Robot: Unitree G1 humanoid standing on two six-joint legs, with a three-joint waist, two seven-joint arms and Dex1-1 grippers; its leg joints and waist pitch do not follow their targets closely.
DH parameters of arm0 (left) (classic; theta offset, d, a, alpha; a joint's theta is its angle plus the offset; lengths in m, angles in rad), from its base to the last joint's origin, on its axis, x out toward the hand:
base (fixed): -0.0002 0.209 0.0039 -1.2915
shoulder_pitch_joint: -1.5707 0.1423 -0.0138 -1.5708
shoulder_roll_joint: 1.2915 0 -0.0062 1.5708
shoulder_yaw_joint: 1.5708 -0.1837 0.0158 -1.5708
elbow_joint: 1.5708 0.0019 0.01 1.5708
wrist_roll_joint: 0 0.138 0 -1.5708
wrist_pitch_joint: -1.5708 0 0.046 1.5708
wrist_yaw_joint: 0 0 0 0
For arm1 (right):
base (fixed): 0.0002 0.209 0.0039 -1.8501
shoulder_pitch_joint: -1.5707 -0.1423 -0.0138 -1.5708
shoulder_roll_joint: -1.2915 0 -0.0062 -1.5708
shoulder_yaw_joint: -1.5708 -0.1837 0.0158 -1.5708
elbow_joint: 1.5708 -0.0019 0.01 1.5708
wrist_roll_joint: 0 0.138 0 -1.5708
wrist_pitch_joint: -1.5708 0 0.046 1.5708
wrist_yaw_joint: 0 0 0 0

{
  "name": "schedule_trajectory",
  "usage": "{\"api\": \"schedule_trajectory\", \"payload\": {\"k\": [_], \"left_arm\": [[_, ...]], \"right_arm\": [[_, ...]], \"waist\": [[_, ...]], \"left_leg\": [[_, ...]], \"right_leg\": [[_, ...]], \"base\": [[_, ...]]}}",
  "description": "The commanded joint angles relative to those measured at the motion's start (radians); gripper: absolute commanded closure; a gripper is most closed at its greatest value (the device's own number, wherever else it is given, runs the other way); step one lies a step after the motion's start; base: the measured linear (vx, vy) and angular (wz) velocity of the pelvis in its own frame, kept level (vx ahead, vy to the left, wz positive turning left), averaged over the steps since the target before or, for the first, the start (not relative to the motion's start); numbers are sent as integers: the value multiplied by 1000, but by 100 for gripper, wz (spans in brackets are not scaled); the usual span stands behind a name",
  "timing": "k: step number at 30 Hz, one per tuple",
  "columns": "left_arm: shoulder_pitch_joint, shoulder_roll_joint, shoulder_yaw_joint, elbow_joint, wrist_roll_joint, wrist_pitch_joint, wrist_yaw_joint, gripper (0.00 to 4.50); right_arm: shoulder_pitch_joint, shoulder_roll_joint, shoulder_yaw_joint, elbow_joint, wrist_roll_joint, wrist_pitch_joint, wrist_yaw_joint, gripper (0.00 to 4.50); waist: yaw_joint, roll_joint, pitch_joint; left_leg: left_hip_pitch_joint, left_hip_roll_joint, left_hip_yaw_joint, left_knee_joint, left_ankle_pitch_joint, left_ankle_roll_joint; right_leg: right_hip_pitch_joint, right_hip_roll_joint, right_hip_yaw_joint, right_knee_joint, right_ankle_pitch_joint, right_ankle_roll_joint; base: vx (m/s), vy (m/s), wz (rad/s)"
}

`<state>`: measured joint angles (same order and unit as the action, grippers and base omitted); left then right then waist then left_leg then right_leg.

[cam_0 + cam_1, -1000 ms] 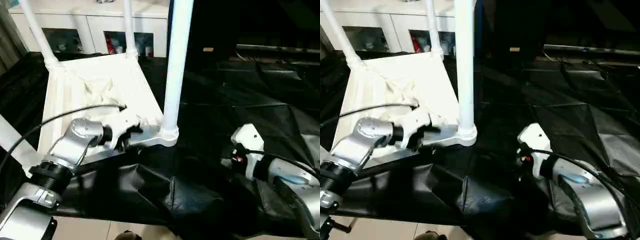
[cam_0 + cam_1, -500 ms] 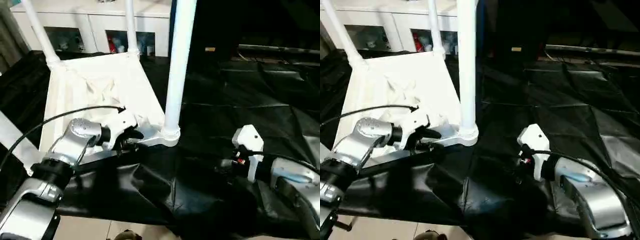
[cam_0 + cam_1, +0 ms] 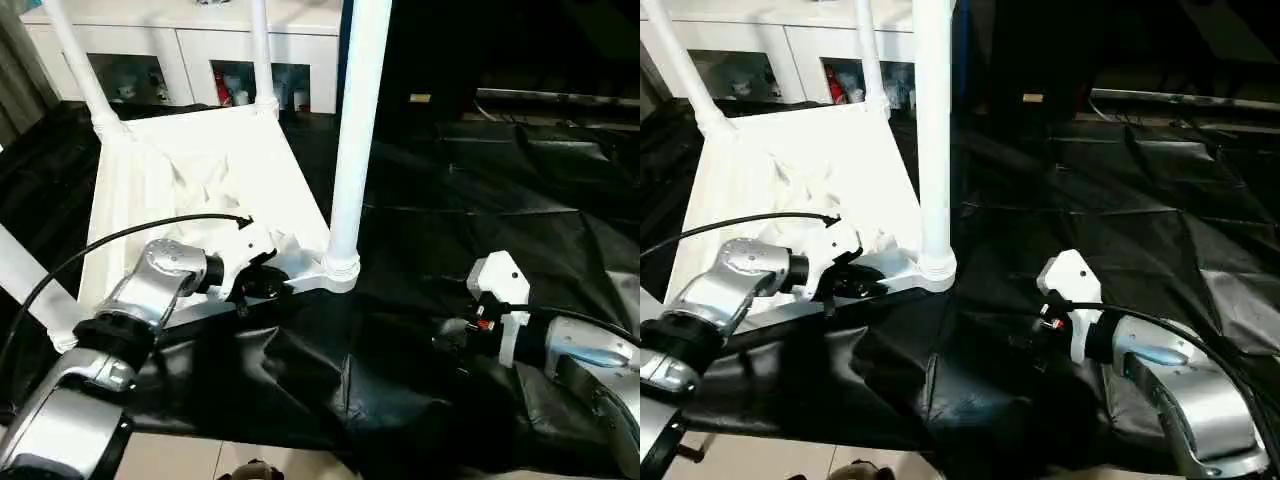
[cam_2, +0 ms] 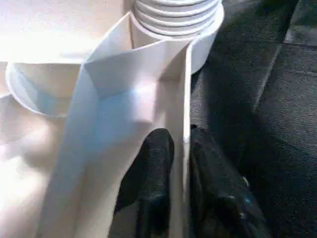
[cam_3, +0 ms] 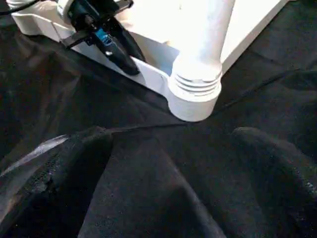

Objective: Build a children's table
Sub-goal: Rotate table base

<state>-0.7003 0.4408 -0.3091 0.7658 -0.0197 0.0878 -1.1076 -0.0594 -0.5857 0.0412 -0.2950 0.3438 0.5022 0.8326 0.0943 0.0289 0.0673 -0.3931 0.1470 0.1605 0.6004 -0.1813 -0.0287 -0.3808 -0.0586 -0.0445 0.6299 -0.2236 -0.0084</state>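
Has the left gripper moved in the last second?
Yes. The left gripper has closed its jaws onto the table's rim, one finger each side, beside the near leg.

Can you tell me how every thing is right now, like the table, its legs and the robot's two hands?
Children's table: upside down on the black sheet.
Legs: standing upright in the corner sockets.
Left gripper: fingers pinching the table's edge rim.
Right gripper: open, empty, over the sheet.
Black sheet: spread out, wrinkled.

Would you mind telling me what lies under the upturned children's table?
The children's table rests on a crumpled black sheet. What the sheet covers cannot be seen.
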Motion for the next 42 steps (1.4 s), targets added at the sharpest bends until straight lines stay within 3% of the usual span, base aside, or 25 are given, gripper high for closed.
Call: {"api": "schedule_trajectory", "payload": {"k": [1, 6, 9, 10, 11, 12, 13, 14, 15, 16, 17, 18, 21, 22, 24, 26, 29, 30, 33, 39, 42], "left_arm": [[-20, -4, 11, 19, 12, -16, -8, 400], [-22, -14, 21, 39, -5, -29, -34, 443], [-7, -12, 35, 5, -33, -17, -62, 443], [28, 0, 33, -73, -54, 0, -93, 443], [28, 0, 33, -73, -54, 0, -93, 443], [90, 10, 13, -202, -75, 39, -122, 443], [131, 11, 0, -277, -84, 59, -124, 443], [155, 11, -8, -321, -88, 71, -124, 443], [184, 7, -18, -362, -85, 77, -110, 443], [195, 5, -21, -376, -82, 78, -104, 443], [221, -1, -29, -408, -74, 84, -85, 443], [243, -5, -38, -431, -59, 87, -68, 443], [265, -8, -45, -456, -39, 92, -47, 443], [288, -17, -46, -482, -14, 108, -5, 443], [290, -26, -42, -471, 10, 106, 33, 404], [283, -29, -35, -461, 8, 112, 41, 392], [269, -26, -30, -448, 19, 98, 60, 365], [262, -20, -29, -445, 25, 95, 62, 365], [260, -6, -23, -451, 30, 104, 47, 365], [262, 3, -10, -448, 21, 110, 43, 365], [268, -8, 17, -446, -26, 118, 34, 365]], "right_arm": [[8, -12, -21, -21, 10, 12, 4, 0], [15, -22, -18, -23, 15, 9, 6, 0], [14, -22, -15, -20, 13, 5, 6, 0], [16, -20, -11, -17, 9, -1, 5, 0], [16, -20, -11, -17, 9, -1, 5, 0], [26, -20, -2, -15, 5, -11, 6, 0], [33, -21, 7, -12, 1, -17, 10, 0], [38, -23, 12, -10, -1, -22, 13, 0], [40, -22, 17, -6, -3, -25, 14, 0], [40, -22, 18, -4, -3, -26, 14, 0], [38, -20, 20, 4, -3, -28, 14, 0], [33, -17, 22, 11, -4, -30, 14, 0], [27, -15, 25, 18, -6, -31, 14, 0], [16, -13, 29, 24, -4, -31, 18, 0], [6, -13, 36, 32, -6, -33, 24, 0], [-2, -14, 42, 35, -10, -32, 25, 0], [-4, -13, 42, 33, -7, -29, 24, 0], [-1, -14, 43, 27, -5, -28, 23, 0], [10, -15, 44, 20, -1, -29, 23, 0], [12, -15, 43, 25, 1, -32, 22, 0], [9, -10, 46, 32, 0, -35, 18, 0]], "waist": [[4, 0, -58], [6, -1, -60], [6, 0, -62], [7, -1, -65], [5, 0, -65], [4, -5, -67], [5, -7, -70], [4, -5, -68], [3, -11, -68], [9, -5, -67], [14, -11, -64], [21, -11, -64], [22, -11, -60], [19, -19, -57], [15, -18, -51], [15, -16, -52], [15, -16, -53], [15, -12, -54], [13, -13, -54], [13, -13, -52], [13, -12, -52]], "left_leg": [[24, 88, -31, -77, -198, 53], [24, 89, -32, -77, -191, 55], [23, 90, -32, -76, -185, 55], [24, 92, -33, -76, -177, 56], [21, 94, -34, -77, -160, 61], [21, 91, -31, -75, -156, 67], [20, 99, -33, -76, -135, 73], [21, 96, -28, -74, -129, 84], [20, 94, -26, -72, -125, 91], [25, 93, -22, -69, -129, 99], [26, 94, -18, -71, -145, 97], [27, 95, -18, -71, -149, 91], [27, 94, -17, -75, -183, 74], [26, 94, -17, -79, -200, 66], [30, 89, -16, -80, -247, 50], [30, 89, -18, -82, -249, 40], [29, 91, -19, -85, -245, 33], [29, 91, -20, -86, -247, 31], [27, 89, -20, -85, -243, 36], [28, 89, -20, -86, -249, 36], [28, 89, -20, -86, -256, 32]], "right_leg": [[41, -109, 54, -81, -62, -265], [42, -110, 53, -80, -60, -265], [43, -111, 53, -79, -58, -267], [45, -112, 53, -76, -42, -270], [45, -111, 52, -71, -7, -275], [44, -108, 51, -71, 2, -275], [49, -117, 51, -63, 43, -285], [43, -110, 51, -66, 48, -285], [45, -110, 50, -66, 47, -284], [39, -108, 51, -71, 20, -281], [38, -109, 52, -75, -28, -272], [37, -110, 52, -76, -68, -261], [33, -108, 52, -84, -151, -235], [33, -108, 52, -86, -191, -221], [28, -109, 54, -99, -301, -190], [27, -109, 56, -103, -337, -170], [26, -105, 55, -100, -287, -170], [25, -104, 56, -99, -276, -170], [28, -107, 56, -97, -242, -176], [27, -106, 55, -100, -260, -178], [25, -105, 55, -100, -265, -182]], "base": [[0, 0, 0], [0, 0, 0], [0, 0, 0], [0, 0, 0], [0, 0, 0], [0, 0, 0], [0, 0, 0], [0, 0, 0], [0, 0, 0], [0, 0, 0], [0, 0, 0], [0, 0, 0], [0, 0, 0], [0, 0, 0], [0, 0, 0], [0, 0, 0], [0, 0, 0], [0, 0, 0], [0, 0, 0], [0, 0, 0], [0, 0, 0]]}}
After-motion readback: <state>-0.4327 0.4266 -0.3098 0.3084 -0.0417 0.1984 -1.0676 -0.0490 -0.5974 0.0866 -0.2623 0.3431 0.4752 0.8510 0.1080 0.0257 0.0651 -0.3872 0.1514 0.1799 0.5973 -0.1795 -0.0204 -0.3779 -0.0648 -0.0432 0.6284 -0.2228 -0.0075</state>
